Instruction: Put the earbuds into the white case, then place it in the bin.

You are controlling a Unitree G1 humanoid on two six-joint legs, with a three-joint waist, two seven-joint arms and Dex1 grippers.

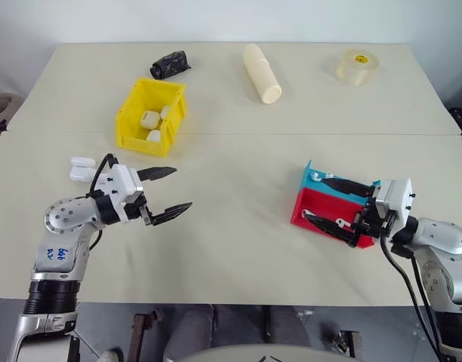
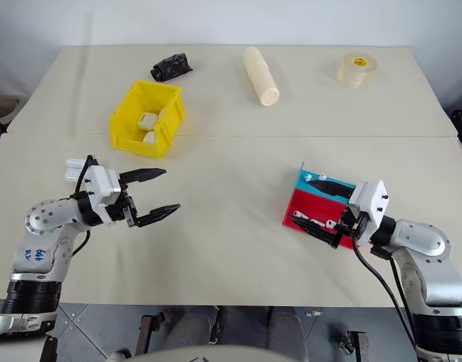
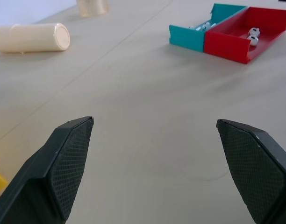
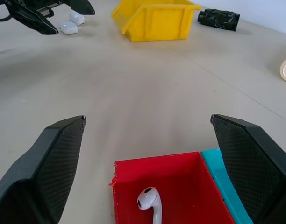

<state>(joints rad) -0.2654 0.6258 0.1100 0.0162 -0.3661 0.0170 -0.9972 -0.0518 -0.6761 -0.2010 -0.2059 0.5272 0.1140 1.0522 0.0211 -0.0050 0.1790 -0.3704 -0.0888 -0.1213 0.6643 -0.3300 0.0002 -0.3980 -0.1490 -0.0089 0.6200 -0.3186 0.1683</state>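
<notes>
Three white cases already sit inside the yellow bin (image 1: 150,113). Two more white cases (image 1: 81,167) lie on the counter (image 1: 238,249) near the bin, just behind the left end effector (image 1: 164,193). Earbuds (image 4: 150,199) remain in the red tray (image 3: 243,35). Both the left and the right end effector (image 1: 331,206) hang spread and empty. The beige counter meets a pale wall beyond the bin.

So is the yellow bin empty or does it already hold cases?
Not empty: the yellow bin already holds three white cases, seen from the head camera.
</notes>
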